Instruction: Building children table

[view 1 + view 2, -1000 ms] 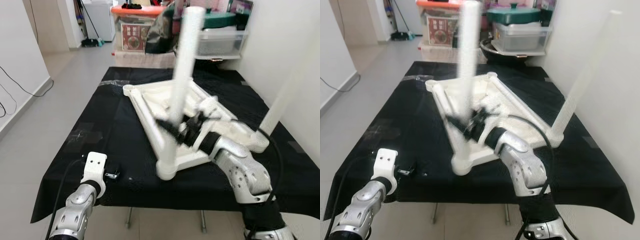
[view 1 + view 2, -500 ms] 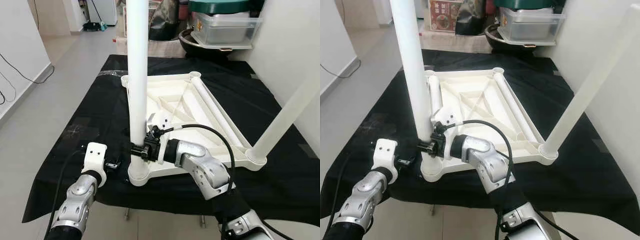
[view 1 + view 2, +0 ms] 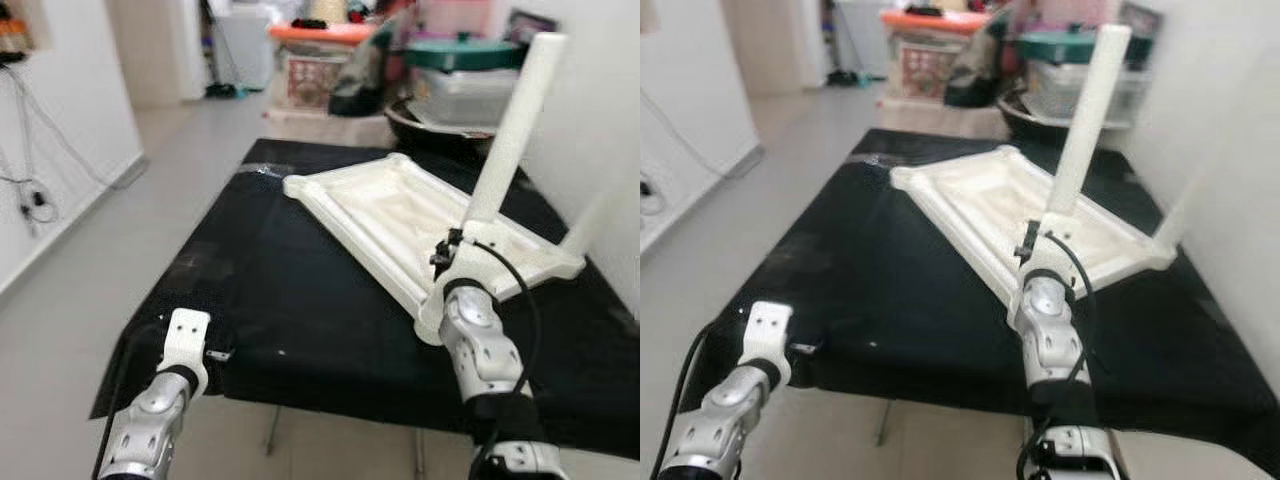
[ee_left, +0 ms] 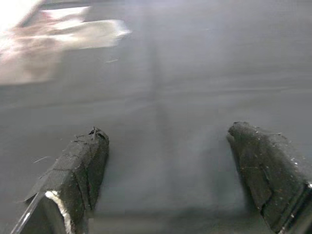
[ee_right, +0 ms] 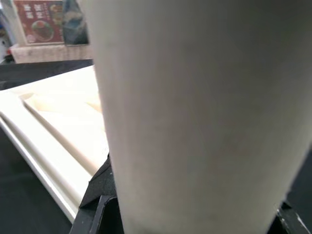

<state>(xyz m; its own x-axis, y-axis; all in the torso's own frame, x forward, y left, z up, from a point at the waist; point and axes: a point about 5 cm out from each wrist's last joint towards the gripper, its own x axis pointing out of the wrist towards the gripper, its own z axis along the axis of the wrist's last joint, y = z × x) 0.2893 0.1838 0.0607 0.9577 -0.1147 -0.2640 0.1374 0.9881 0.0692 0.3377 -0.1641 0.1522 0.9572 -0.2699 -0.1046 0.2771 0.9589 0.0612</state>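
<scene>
While the head views are a little blurred, I can make out the white table top (image 3: pixel 400 215) lying upside down on the black-covered desk (image 3: pixel 270 300), toward 1 o'clock from me. A white leg (image 3: pixel 510 125) stands up from its near corner, leaning slightly toward 1 o'clock. A second white leg (image 3: pixel 590 215) rises at the far right corner, close to the wall, though it is blurred.

My right gripper (image 3: pixel 447 252) sits at the foot of the near leg, and in the right wrist view the leg (image 5: pixel 195 112) fills the space between the black fingers (image 5: pixel 100 195), which are closed around it.

My left gripper (image 4: pixel 168 165) hangs over the near left edge of the desk at about 10 o'clock, well apart from the table top. In the left wrist view its fingers (image 4: pixel 80 165) are spread wide with bare black cloth between them.

Storage boxes (image 3: pixel 320 60) and a lidded pot (image 3: pixel 460 55) stand beyond the desk at 12 o'clock.
</scene>
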